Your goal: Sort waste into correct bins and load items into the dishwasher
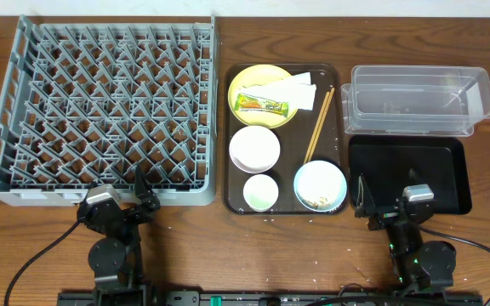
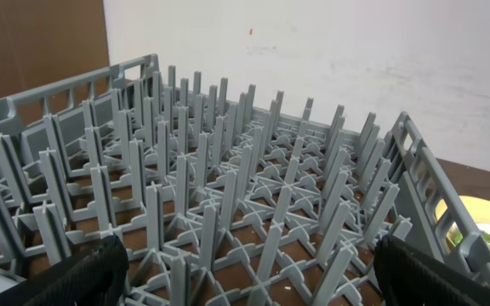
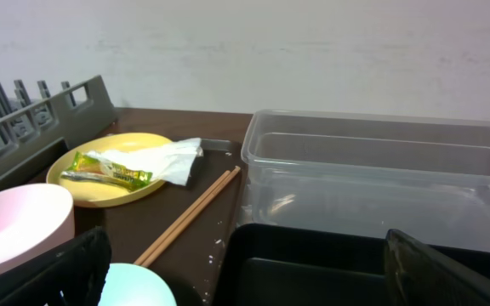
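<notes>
The grey dish rack (image 1: 100, 110) (image 2: 253, 170) fills the left. On the yellow plate (image 1: 247, 83) (image 3: 134, 143) lie the green-yellow wrapper (image 1: 262, 104) (image 3: 109, 172) and the white napkin (image 1: 294, 85) (image 3: 175, 157). Nearer me are a white bowl (image 1: 254, 149), a small cup (image 1: 260, 191), a light blue bowl (image 1: 320, 185) holding rice scraps, and chopsticks (image 1: 318, 124) (image 3: 190, 212). At the right stand the clear tub (image 1: 419, 100) (image 3: 381, 170) and the black tray (image 1: 411, 174) (image 3: 313, 263). My left gripper (image 1: 124, 189) (image 2: 249, 285) is open at the rack's near wall. My right gripper (image 1: 387, 194) (image 3: 245, 272) is open over the black tray's near left corner, holding nothing.
A brown serving tray (image 1: 292, 140) carries the dishes between rack and bins. Both arm bases and their cables sit along the table's front edge. Small white crumbs dot the wood near the front.
</notes>
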Controlling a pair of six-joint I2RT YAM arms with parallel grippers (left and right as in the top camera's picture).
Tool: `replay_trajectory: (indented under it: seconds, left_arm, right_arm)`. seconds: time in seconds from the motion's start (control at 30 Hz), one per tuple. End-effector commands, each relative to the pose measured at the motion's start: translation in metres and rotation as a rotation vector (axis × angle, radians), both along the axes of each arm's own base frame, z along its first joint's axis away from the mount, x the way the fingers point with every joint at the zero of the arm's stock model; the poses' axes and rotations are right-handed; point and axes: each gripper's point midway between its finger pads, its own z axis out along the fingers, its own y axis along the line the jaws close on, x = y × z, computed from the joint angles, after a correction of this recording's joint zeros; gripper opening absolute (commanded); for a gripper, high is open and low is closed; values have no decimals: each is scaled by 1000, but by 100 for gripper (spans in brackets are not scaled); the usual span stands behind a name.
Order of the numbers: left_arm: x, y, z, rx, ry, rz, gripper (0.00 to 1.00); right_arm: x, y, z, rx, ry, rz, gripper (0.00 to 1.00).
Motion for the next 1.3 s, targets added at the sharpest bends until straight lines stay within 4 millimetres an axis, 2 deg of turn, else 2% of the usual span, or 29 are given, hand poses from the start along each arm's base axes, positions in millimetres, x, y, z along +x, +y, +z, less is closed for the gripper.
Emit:
replay_trajectory:
  seconds: [0.0,0.5,0.6,0.73,0.8,0.97,1.13,1.27]
  left_arm:
    - [-1,2,-18,-13,52,12,93]
    - [-1,2,-18,-13,52,11,93]
    - [-1,2,-18,-13,52,11,93]
    - [-1,2,-18,-13,52,11,93]
    - [-1,2,-18,-13,52,11,93]
    - [-1,2,-18,-13,52,11,93]
    - [-1,2,-18,-13,52,11,94]
    - [-1,2,-18,-13,52,11,93]
  right_arm:
    - [0,1,-1,9,2,0,99]
    - [0,0,-1,5,2,-3,99]
    - [2,-13,6,-3,-26,-81,99]
    - [2,-16,13,2,-57,-99,99]
    - [2,-16,21,7,-89,-100,99]
    - [-2,-17,59,16,-233,-101,99]
    - [-12,-14,105,24,-327,-79,99]
    - [-15,0,144,-13,-361,-2,99]
